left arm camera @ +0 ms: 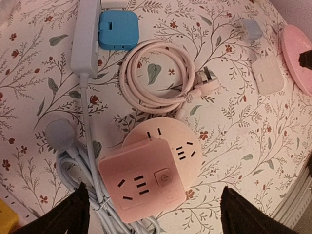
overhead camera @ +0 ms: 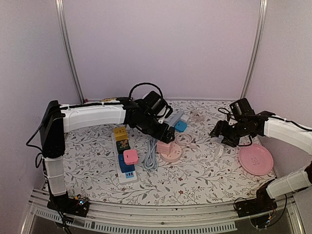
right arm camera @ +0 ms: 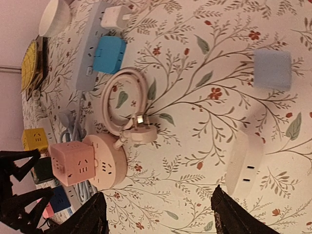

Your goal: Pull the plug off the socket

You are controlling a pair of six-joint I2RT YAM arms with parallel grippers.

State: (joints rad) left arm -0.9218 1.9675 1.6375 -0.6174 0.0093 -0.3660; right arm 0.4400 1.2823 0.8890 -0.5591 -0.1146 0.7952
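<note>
A pink cube plug [left arm camera: 144, 183] sits plugged into a round pink socket [left arm camera: 183, 139] on the floral table. My left gripper [left arm camera: 153, 214] is open just above it, with one finger off each side of the cube and neither touching it. In the top view the left gripper [overhead camera: 165, 132] hovers over the cube [overhead camera: 164, 146] and the socket [overhead camera: 171, 153]. My right gripper [overhead camera: 218, 132] is open and empty, to the right of the socket. In the right wrist view the cube [right arm camera: 72, 163] and the socket [right arm camera: 108, 163] lie at the left.
The socket's coiled pink cable [left arm camera: 156, 73] lies just behind it. A grey power strip [left arm camera: 85, 39] with a blue adapter [left arm camera: 117, 30] lies further back. A white strip with coloured cubes [overhead camera: 124, 156] is on the left. A white adapter [right arm camera: 243, 165] and a pink plate [overhead camera: 256, 158] are on the right.
</note>
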